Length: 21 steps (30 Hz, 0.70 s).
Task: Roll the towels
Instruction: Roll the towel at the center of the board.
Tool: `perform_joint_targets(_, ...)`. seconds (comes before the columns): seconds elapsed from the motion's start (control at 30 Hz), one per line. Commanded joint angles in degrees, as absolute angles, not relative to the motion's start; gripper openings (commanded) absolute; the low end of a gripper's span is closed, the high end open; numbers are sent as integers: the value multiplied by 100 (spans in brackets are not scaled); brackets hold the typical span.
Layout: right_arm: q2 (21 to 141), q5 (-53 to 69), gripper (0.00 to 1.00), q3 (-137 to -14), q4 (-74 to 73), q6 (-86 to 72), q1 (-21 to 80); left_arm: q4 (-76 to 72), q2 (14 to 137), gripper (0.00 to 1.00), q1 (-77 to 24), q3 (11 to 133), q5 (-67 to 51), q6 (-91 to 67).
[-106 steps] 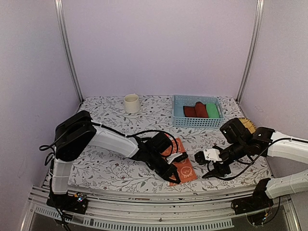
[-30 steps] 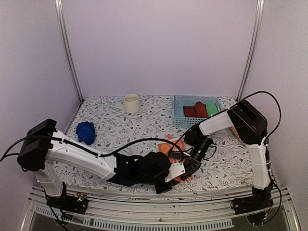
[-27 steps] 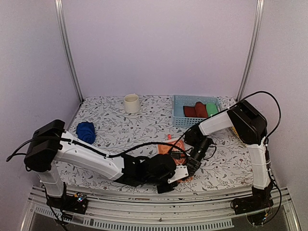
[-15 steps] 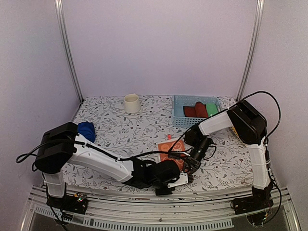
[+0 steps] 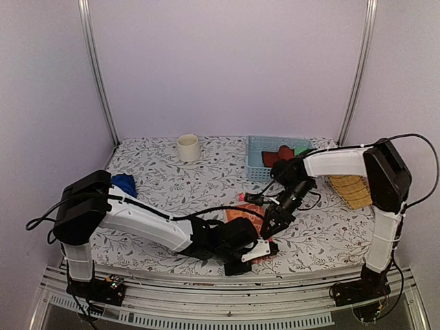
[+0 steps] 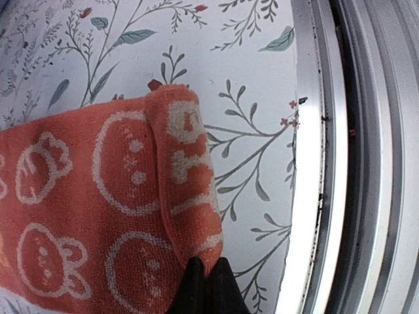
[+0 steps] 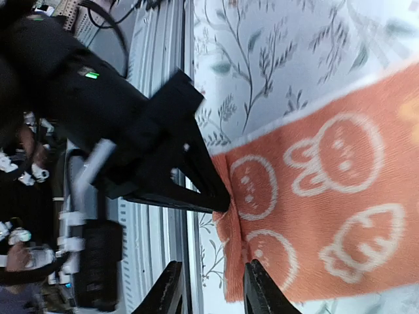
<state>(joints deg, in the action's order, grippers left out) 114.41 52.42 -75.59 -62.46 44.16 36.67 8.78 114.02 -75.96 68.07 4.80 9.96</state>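
One fold [image 6: 186,170] along table [image 6: 249,65] edge; left claw [image 6: 204,288] pinches orange towel [image 6: 85,196]; right claw [image 7: 214,265] parted.

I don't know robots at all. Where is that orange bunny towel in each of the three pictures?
Top external: the orange towel lies centre, near the front edge of the table.
Left wrist: the orange towel fills the lower left, its end folded over.
Right wrist: the orange towel spreads across the lower right.
Shared landmark: the black left gripper, shut on the towel's folded end.

the towel [image 6: 85,196] is orange-salmon (white bunny prints), the tablecloth [image 6: 249,65] white with grey sprigs.
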Motion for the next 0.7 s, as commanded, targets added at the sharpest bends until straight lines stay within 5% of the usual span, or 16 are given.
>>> perform_joint_targets(0.0,9671,4744,34,-7372,-5657,4183,3312,1640,11692,0,-7048,7131,-1515,168)
perform_joint_targets(0.17,8028,4091,33,-6419,-4678,3771,3305,1798,12110,0,-6481,7441,-2895,-626)
perform_joint_targets(0.33,6969,3896,43,-5127,-4266,4399,3737,2038,12741,0,-6072,7915,-4175,-1072)
perform_joint_targets(0.67,7416,1021,41,-4097,-2543,4631,5544,1731,13218,0,-5715,7984,-5074,-1873)
